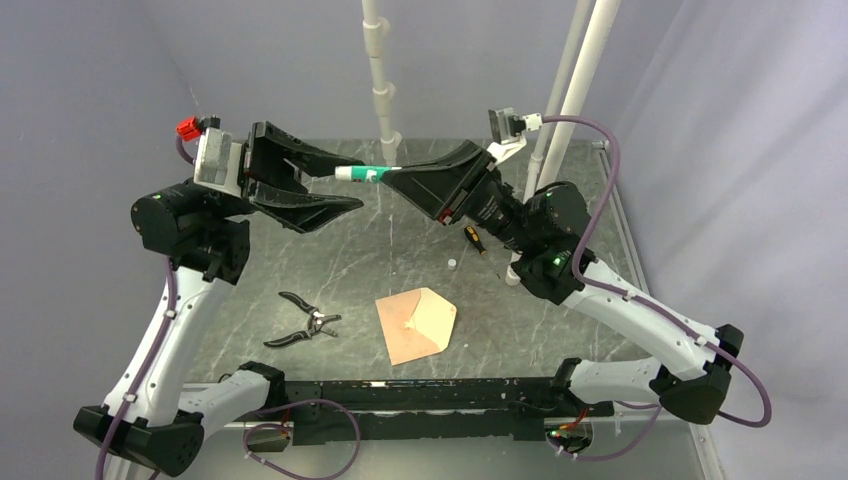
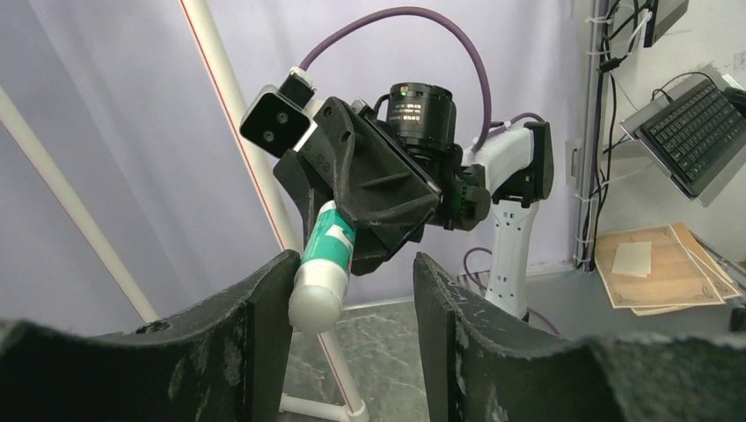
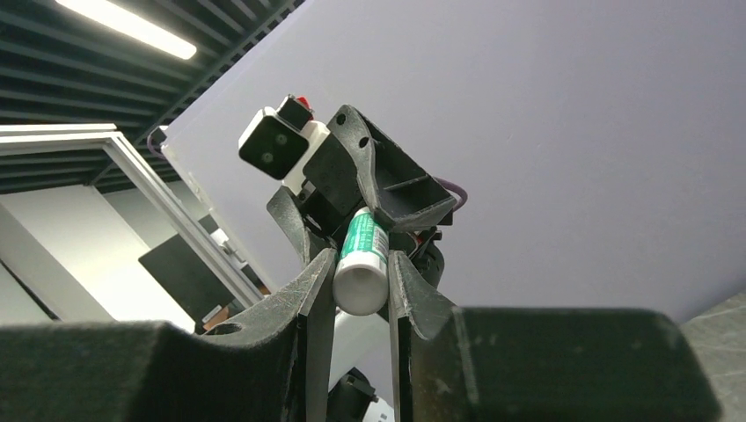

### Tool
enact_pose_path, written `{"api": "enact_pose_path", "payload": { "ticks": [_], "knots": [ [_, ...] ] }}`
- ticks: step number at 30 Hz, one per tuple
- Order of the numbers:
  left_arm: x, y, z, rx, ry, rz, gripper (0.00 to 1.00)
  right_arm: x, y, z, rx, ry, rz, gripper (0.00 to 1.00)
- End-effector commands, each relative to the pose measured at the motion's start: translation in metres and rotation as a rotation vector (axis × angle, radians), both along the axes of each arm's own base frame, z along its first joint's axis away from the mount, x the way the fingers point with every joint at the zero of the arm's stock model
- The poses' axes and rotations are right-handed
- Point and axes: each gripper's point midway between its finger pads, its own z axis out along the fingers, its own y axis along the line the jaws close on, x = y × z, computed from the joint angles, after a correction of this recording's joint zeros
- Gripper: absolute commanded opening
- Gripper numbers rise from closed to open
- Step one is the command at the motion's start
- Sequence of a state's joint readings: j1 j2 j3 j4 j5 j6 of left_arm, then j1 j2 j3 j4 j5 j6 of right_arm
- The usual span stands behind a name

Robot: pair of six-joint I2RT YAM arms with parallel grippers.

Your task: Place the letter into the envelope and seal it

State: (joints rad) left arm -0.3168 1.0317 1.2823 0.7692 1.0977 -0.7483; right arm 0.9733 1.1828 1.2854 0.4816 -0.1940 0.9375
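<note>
From above, we see the envelope [image 1: 415, 325] lying flap-open on the surface [image 1: 350, 260]. No separate letter shows, so it is probably inside.

Left wrist: our left claw [image 2: 352, 281] gapes, released, around the glue stick [image 2: 324, 264].

Right wrist: the right claw [image 3: 362, 272] clenches that stick. Gluing and sealing remain.

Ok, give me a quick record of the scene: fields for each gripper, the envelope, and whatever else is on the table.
right gripper: shut on the glue stick, raised above the table
left gripper: open, jaws either side of the stick's white end
envelope: lying flat on the table, no gripper near it
letter: not visible as a separate sheet
other items: pliers, screwdriver
</note>
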Motion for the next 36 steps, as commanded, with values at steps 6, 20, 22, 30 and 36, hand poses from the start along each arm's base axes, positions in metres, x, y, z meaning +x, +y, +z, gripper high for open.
{"api": "enact_pose_path", "payload": {
  "ticks": [6,20,22,30,36],
  "knots": [
    [-0.009,0.001,0.007,0.026,-0.023,-0.030,0.56,0.005,-0.028,0.023,0.026,0.008,0.012,0.00],
    [0.019,0.001,0.002,0.032,0.031,0.102,0.47,0.012,-0.027,0.017,0.002,0.030,0.025,0.00],
    [0.018,0.001,0.001,0.037,0.026,0.104,0.43,0.011,-0.028,0.018,0.007,0.020,0.024,0.00],
    [0.019,-0.001,-0.001,0.040,0.017,0.085,0.36,0.013,-0.022,0.015,-0.015,0.027,0.049,0.00],
    [0.020,-0.003,-0.002,0.050,0.007,0.068,0.28,0.015,-0.021,0.013,-0.020,0.031,0.054,0.00]
  ]
}}
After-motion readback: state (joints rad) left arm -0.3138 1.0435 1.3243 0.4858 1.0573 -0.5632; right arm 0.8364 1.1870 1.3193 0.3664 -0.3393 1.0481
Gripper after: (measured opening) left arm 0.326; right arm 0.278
